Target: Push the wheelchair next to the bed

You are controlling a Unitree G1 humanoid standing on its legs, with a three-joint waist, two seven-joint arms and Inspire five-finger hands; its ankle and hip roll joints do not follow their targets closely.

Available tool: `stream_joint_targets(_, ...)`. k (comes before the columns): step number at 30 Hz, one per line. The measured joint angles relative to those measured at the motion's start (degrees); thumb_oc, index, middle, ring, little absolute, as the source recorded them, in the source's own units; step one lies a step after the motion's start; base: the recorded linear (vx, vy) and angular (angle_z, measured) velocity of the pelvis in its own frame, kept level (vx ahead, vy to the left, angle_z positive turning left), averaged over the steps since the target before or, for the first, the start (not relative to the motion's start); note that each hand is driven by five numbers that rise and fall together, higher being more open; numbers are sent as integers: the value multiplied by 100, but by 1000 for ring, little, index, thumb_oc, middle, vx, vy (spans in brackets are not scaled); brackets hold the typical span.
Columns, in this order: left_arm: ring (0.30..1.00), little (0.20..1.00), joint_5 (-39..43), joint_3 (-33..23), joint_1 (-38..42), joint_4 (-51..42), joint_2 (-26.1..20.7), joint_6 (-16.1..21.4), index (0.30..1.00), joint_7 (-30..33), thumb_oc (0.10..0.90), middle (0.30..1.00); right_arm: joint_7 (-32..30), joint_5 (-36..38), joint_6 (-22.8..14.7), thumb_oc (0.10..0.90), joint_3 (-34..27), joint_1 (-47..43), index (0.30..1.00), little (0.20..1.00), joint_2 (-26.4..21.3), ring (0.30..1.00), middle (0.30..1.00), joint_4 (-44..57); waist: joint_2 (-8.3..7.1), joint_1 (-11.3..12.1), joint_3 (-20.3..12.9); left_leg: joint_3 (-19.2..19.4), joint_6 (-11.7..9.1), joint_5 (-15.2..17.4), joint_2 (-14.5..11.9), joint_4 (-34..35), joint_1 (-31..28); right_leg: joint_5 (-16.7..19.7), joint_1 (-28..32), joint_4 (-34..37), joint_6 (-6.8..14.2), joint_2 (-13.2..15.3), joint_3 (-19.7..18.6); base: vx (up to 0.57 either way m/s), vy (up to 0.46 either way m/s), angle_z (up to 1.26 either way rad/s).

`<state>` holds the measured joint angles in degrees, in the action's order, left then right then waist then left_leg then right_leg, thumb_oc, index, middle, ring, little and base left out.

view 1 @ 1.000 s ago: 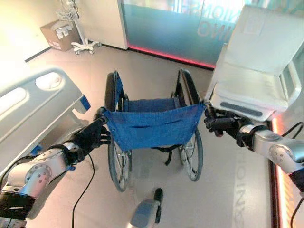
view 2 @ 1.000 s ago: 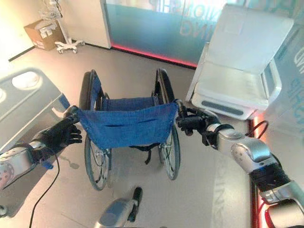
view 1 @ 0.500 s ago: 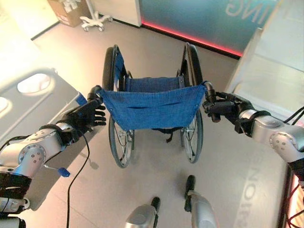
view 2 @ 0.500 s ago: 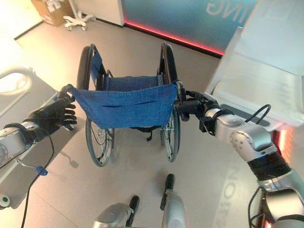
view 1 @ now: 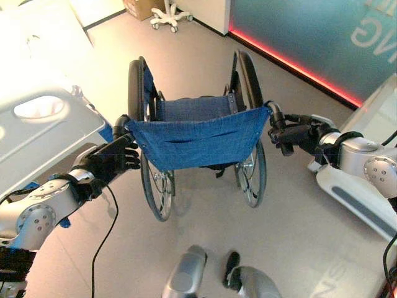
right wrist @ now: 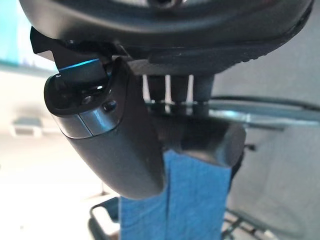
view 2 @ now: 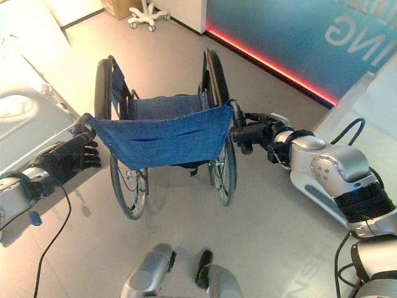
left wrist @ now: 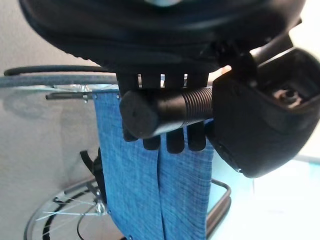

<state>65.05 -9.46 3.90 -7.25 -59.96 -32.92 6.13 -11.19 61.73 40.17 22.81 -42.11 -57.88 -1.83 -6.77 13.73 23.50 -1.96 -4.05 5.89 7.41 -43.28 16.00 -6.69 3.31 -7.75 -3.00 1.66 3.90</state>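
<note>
Wheelchair [view 1: 198, 139]: it is standing mid-frame in my head views, back toward me, on a smooth pale floor [view 1: 298, 230].
Backrest [view 1: 201, 143]: a sling of woven blue cloth is hanging slack between the two uprights, with a stitched seam running across it.
Wheels [view 1: 155, 186]: thin wire spokes and dark narrow tyres are showing on both sides.
My left hand [view 1: 108, 162]: I am wrapping my dark fingers and thumb around the left push handle [left wrist: 165, 112], a round black grip with fine ribbing near my thumb.
My right hand [view 1: 298, 133]: I am closing my fingers around the right push handle [right wrist: 205, 140], a smooth black rounded grip, with my thumb lying across it.
Bed [view 1: 43, 133]: it is lying at the left edge of the frame, just beside the wheelchair's left wheel; its pale moulded plastic rail has a rounded oval cut-out.
Writing: large pale letters are showing on the teal wall panel [view 1: 298, 31] at upper right and on the floor at lower right, but I cannot read them.
Red strip [view 1: 291, 68]: a glowing line is running along the foot of the teal panel.
White unit [view 1: 353, 198]: a glossy rounded piece is sitting at the right edge, under my right arm.
Rolling stand base [view 1: 166, 13]: white legs on castors are standing at the top, next to a cardboard box [view 1: 139, 7].
</note>
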Motion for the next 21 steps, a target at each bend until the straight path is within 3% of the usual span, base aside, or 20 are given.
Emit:
stream_joint_targets(2,300,300,1,-88,-218,-61,-31,33,300,-42,400,300,11,-45,10,400,16,-31,300,300,103,300,300,0,18,207,9,-74,-33,-96,-181,1609,-227,-181,342,117,-4,-230,-381,547,-42,-29)
stream_joint_targets(3,300,300,3,-81,-231,-45,-31,44,300,-50,400,300,14,-52,8,400,18,-50,300,300,140,300,300,-7,39,268,5,-75,-125,-153,-229,1952,-271,-259,410,145,-64,-312,-596,466,-45,-40)
stream_joint_targets(4,300,300,55,-81,-244,-16,-17,46,300,-104,400,300,19,-69,-19,400,23,-112,300,300,236,300,300,-41,89,339,24,-57,-364,-304,-348,2696,-275,-339,718,303,-161,-418,-986,627,-87,-31)
stream_joint_targets(6,300,300,126,-73,-341,-11,-2,44,300,-202,400,300,24,-223,-19,400,60,-135,300,300,228,300,300,-77,324,377,54,263,-568,-431,-520,3237,-112,-595,1302,492,-263,-439,-968,700,-114,-9)
stream_joint_targets(7,300,300,124,-70,-382,-48,10,44,300,-204,400,300,69,-290,-22,400,54,-105,300,300,218,300,300,-42,417,363,45,720,-627,-468,-682,3209,-33,-807,1521,450,-179,-437,-936,517,-97,5)
stream_joint_targets(8,300,300,123,-71,-447,-87,10,44,300,-199,400,300,81,-292,-39,400,55,-78,300,300,212,300,300,-28,506,389,2,821,-698,-469,-771,3191,-20,-931,1615,339,-35,-436,-933,483,-69,-13)
stream_joint_targets(9,300,300,118,-73,-546,-98,5,44,300,-215,400,300,110,-308,-82,400,45,-17,300,300,210,300,300,-4,628,449,-171,997,-515,-593,-855,2993,-37,-1375,1749,90,52,-382,-816,448,-57,-14)
stream_joint_targets(10,300,300,104,-71,-546,-83,12,44,300,-204,400,300,112,-350,-153,400,67,1,300,300,245,300,300,-15,558,458,-189,1074,-463,-588,-783,2852,-42,-1502,1781,-37,78,-242,-755,524,-51,-30)
stream_joint_targets(12,300,300,45,-65,-528,-65,17,43,300,-110,400,300,133,-552,-290,400,78,-4,300,300,407,300,300,-57,504,630,-229,1132,-232,-600,-622,2891,-227,-1423,1598,-651,437,-3,-185,491,-37,-43)
stream_joint_targets(13,300,300,24,-58,-431,115,27,41,300,-128,400,300,222,-629,-447,400,80,-48,300,300,600,300,300,-247,523,788,-259,1123,196,-628,-581,3018,-408,-1333,1211,-1723,1102,93,162,440,-58,-45)
stream_joint_targets(14,300,300,-4,-27,-253,210,-134,10,300,-158,400,300,295,-789,-610,400,42,-16,300,300,725,300,300,-311,508,842,-273,1237,1078,-921,-568,2895,-475,-1005,668,-3428,1864,148,313,446,-105,-22)
stream_joint_targets(15,300,300,-19,31,-84,302,-169,6,300,-151,400,300,300,-801,-680,400,24,-4,300,300,808,300,300,-405,359,843,-263,1298,1037,-755,-477,2720,-467,-910,468,-4100,1999,202,280,438,-116,30)
stream_joint_targets(16,300,300,-49,112,182,369,-169,5,300,-83,400,300,302,-839,-691,400,24,-28,300,300,905,300,300,-510,186,852,-251,1328,1103,-475,-375,2571,-522,-716,187,-4728,1986,195,222,429,-90,37)
stream_joint_targets(17,300,300,-87,186,353,387,-177,4,300,-16,400,300,299,-910,-690,400,29,-52,300,300,941,300,300,-546,144,893,-255,1302,1129,-468,-351,2627,-613,-714,-11,-4873,1932,98,153,448,-67,38)
stream_joint_targets(18,300,300,-141,305,536,427,-330,3,300,68,400,300,281,-955,-690,400,29,-95,300,300,985,300,300,-603,147,899,-252,1175,1160,-506,-331,2904,-847,-832,-278,-4726,1666,22,207,392,-82,27)
stream_joint_targets(19,300,300,-126,374,585,439,-488,-9,300,74,400,300,277,-957,-690,400,29,-100,300,300,1007,300,300,-611,144,870,-251,1163,1169,-572,-327,3052,-976,-875,-360,-4561,1583,82,269,481,-196,49)
stream_joint_targets(21,300,300,-117,474,705,574,-639,-13,300,54,400,300,262,-952,-690,400,33,-85,300,300,1070,300,300,-563,213,504,-203,634,1183,-573,-199,3504,-1465,-1255,-696,-3510,958,472,506,404,-274,87)
